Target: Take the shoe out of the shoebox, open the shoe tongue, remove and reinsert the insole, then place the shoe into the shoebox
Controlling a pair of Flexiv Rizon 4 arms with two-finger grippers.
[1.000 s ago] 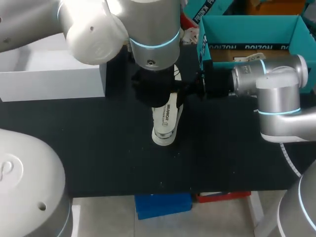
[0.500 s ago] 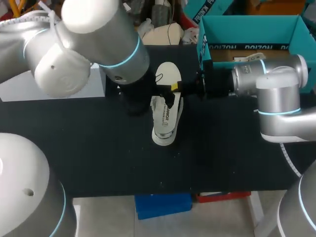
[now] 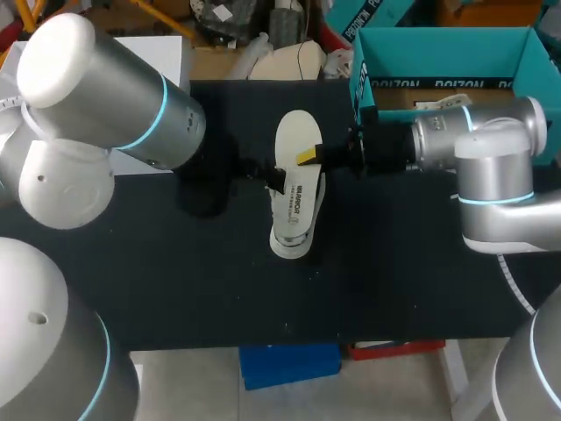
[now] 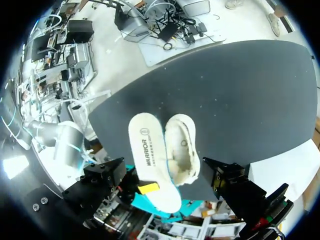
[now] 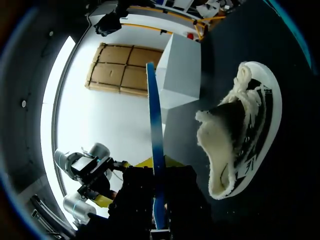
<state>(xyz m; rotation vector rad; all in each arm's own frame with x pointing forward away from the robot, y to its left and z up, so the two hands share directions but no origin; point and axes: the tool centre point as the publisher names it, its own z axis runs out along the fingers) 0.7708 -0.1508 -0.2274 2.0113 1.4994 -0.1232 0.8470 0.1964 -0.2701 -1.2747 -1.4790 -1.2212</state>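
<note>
Our right tool [image 3: 308, 158] is closed on the insole [image 3: 296, 136], a yellow tip on each face near its broad front end. In the right wrist view the insole stands on edge in that grip. Just beside it the shoe [image 5: 235, 135] stands upright on the dark tabletop [image 3: 175, 281], fleecy mouth gaping and laces loose. We cannot tell whether the insole's heel end touches the shoe. The teal shoebox [image 3: 456, 53] sits at the far right, behind the right wrist.

We judge the task roughly half done. The shoe is out of the box, its mouth looks opened, and the insole appears drawn out. Sliding the insole back in and returning the shoe to the shoebox are left.

The right arm [image 3: 491, 167] comes in from the right with its wrist held level and well above the table, pointing across at the insole. The left arm [image 3: 105, 88] angles down from the left. Our left tool [image 3: 263, 171] sits just beside the insole, opposite the right tool, and it is open.
</note>
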